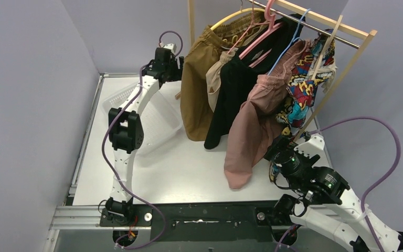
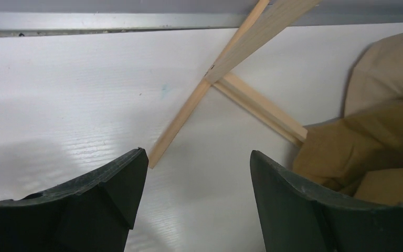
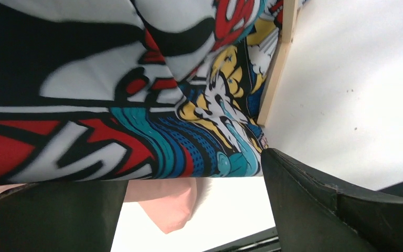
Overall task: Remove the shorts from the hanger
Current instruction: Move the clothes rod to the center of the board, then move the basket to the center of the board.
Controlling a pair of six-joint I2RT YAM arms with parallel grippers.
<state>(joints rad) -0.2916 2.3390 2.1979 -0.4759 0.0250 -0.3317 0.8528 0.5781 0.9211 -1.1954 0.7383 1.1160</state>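
Olive-brown soft fabric shorts (image 1: 195,89); beige-tan gathered-waist shorts (image 1: 213,79); plain black fabric shorts (image 1: 233,89); dusty pink fabric shorts (image 1: 249,131). Comic-print fabric garment (image 1: 301,92): red, teal, yellow, black, white. White tabletop (image 1: 189,168).

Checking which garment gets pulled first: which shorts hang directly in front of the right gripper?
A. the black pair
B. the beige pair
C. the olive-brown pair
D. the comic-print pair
D: the comic-print shorts fill the right wrist view just beyond the open right gripper, with only a corner of pink fabric below them.
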